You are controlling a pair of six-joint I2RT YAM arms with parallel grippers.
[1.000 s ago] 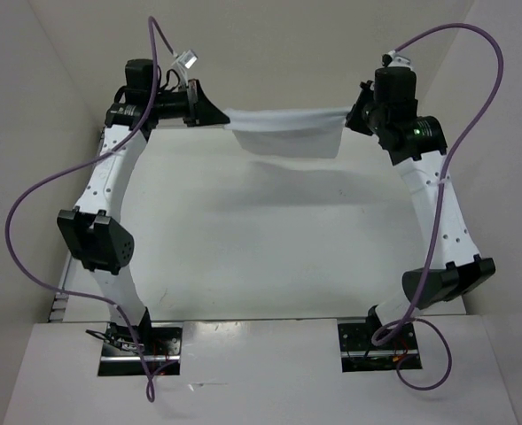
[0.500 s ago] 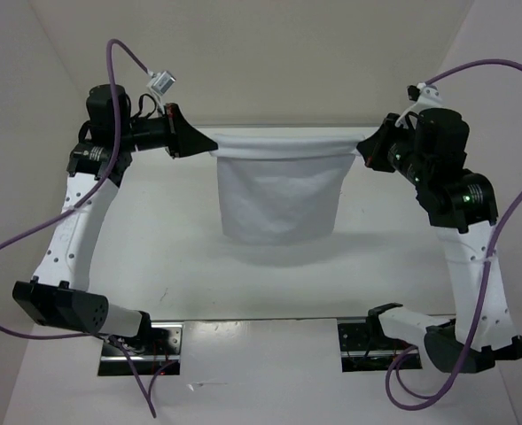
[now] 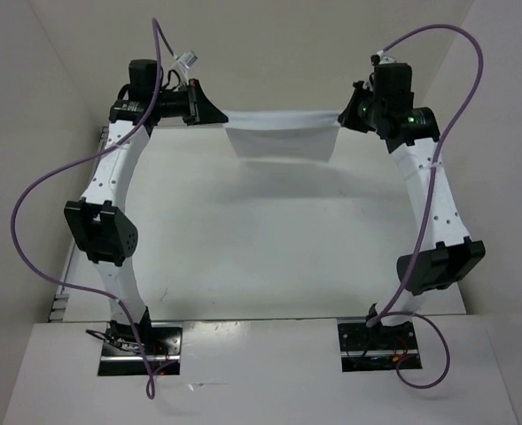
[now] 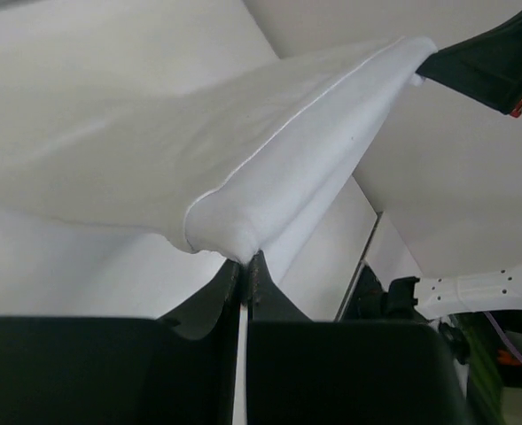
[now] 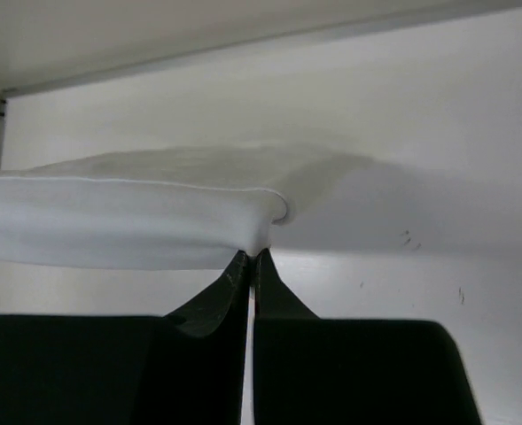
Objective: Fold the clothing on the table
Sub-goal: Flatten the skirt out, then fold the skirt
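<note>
Here the clothing (image 3: 281, 133), a small white garment, hangs stretched between the 2 grippers above the far part of the table (image 3: 269, 257). Its top edge runs as a taut, nearly level band from one gripper to the other. The rest of the fabric drops below that band as a short, wide flap with a free lower edge. A soft shadow (image 3: 314, 181) lies on the table just nearer than the flap. The lower edge hangs clear of the surface.

The left gripper (image 3: 214, 116) pinches the garment's left end. In the left wrist view its 2 black fingers (image 4: 209, 301) are pressed together, with a rounded bunch of hemmed cloth caught at the tips. From there the fabric stretches away to the dark tip of the other gripper in the upper right corner.

The right gripper (image 3: 343, 117) is clamped on the right end in the same way. In the right wrist view its fingers (image 5: 214, 297) meet on a fold of cloth, and the garment runs off to the left, clear of the table beneath it.

The left arm (image 3: 110, 177) and the right arm (image 3: 429, 195) rise from the near edge with elbows bowed outward. Their wrists turn inward, so the 2 grippers face each other across the garment. A purple cable (image 3: 30, 212) loops beside each arm. White walls (image 3: 278, 53) close in the table at the back and on both sides.
</note>
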